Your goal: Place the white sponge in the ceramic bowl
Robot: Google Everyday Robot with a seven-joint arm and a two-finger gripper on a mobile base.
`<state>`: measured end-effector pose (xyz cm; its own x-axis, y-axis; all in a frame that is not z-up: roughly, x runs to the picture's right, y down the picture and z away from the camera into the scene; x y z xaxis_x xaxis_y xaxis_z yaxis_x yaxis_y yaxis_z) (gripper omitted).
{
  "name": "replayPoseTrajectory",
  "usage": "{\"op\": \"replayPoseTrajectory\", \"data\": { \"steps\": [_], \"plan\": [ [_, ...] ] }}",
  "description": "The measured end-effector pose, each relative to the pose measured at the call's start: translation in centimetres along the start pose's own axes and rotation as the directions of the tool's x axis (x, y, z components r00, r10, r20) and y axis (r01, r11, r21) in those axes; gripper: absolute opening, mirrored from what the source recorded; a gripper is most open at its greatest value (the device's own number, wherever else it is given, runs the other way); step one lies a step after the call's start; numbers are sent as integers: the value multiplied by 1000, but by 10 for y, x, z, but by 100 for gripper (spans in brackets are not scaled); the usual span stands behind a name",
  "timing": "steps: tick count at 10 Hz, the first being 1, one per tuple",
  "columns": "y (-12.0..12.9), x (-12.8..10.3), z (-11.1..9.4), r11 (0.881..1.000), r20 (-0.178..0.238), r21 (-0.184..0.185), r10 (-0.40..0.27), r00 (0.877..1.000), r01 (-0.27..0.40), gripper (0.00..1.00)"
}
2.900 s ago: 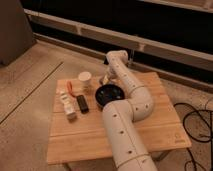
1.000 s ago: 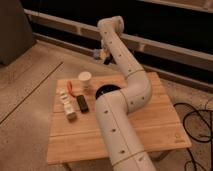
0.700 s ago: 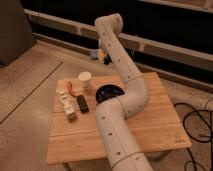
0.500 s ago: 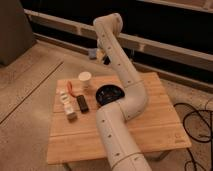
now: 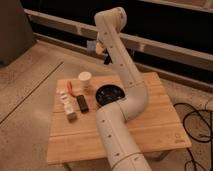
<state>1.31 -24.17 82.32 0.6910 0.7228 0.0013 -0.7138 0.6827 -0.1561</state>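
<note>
One sponge (image 5: 91, 46) hung grasped in the fingers of the gripper (image 5: 98, 49), high above the worktop (image 5: 155, 117). This looked like the carrying step. The bowl (image 5: 107, 93) lay below the fingers, so next came lowering over it and releasing.

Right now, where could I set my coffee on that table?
Bare: the table right of the arm, and its near-left corner. Crowded: around the paper cup, ceramic bowl and small items. The gripper is raised near the far edge.

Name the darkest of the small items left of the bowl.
The black bar beside the ceramic bowl, the only dark piece there. The gripper hangs well above the table.
</note>
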Motion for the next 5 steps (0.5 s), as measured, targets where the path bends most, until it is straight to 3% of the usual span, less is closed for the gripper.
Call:
{"op": "replayPoseTrajectory", "data": {
  "steps": [2,5],
  "plan": [
    [-18,8,3,999,-23,8,32,999,-32,0],
    [-53,54,15,990,-124,6,140,982,-140,0]
  ]
}}
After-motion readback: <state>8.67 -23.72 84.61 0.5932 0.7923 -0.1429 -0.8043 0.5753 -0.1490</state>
